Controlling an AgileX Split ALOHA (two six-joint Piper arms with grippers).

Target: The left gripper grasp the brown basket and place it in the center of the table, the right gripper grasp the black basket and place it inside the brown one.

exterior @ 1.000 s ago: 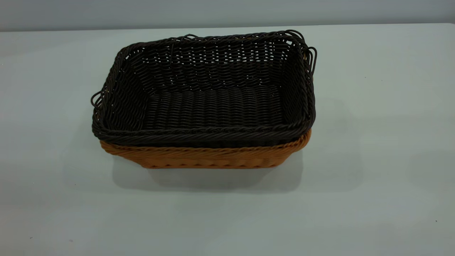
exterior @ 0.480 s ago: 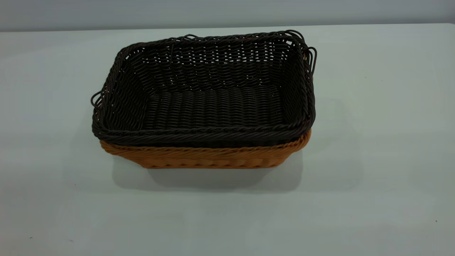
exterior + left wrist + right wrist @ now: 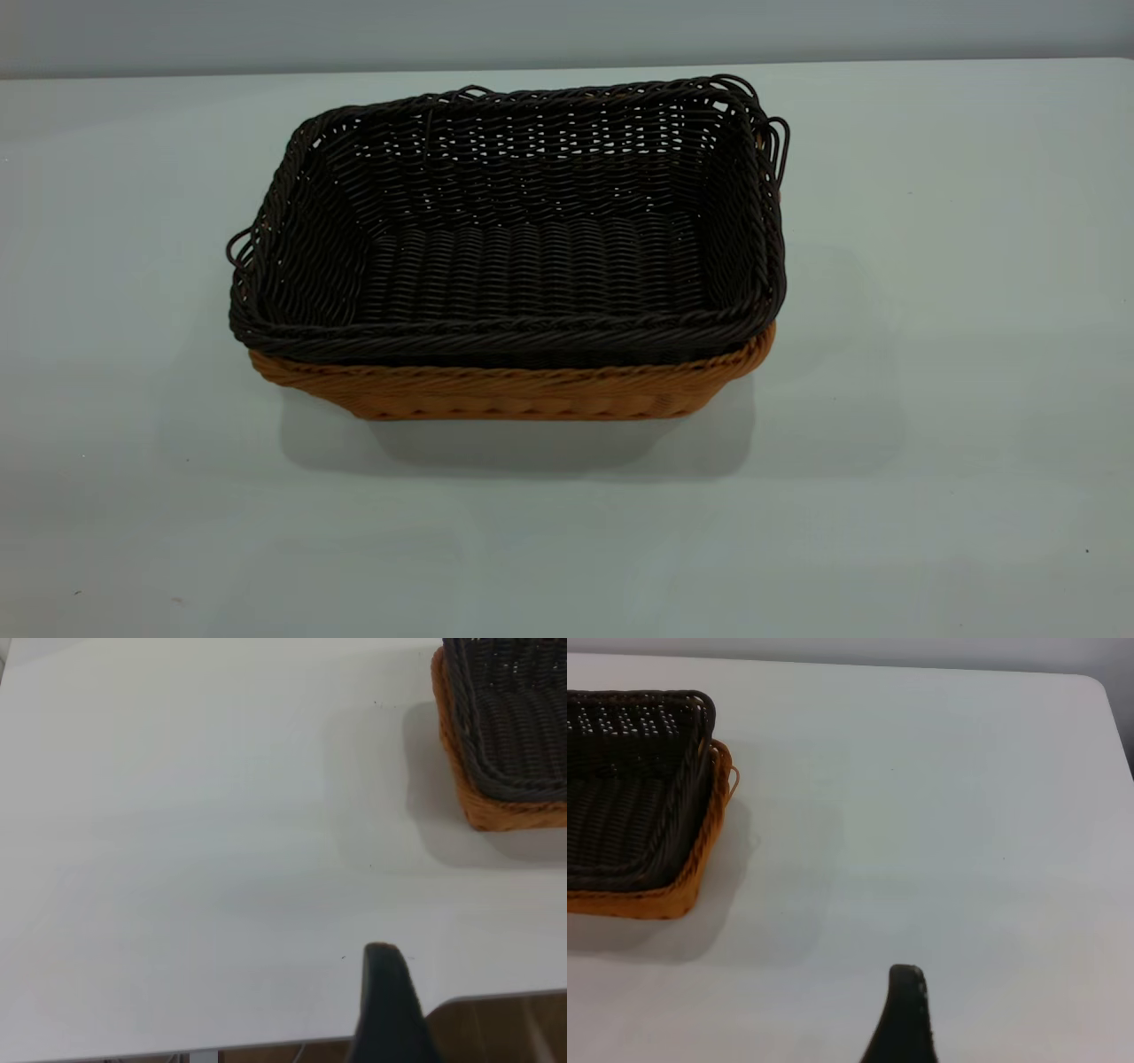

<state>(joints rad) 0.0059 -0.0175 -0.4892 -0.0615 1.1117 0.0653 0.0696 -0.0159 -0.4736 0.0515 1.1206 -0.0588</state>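
Black basket [image 3: 523,257] nested in brown basket [image 3: 523,394], well apart from both end effectors, finger spacing unclear.

One dark, rounded-tip fingers [image 3: 387,1001] piece per wrist view (matte black).

White-grey table [image 3: 930,399], plain flat top. Resting directly on it, approx. centre: brown basket [image 3: 532,394], w/ black basket [image 3: 523,257] nested inside, dark rim sitting just above the tan rim.
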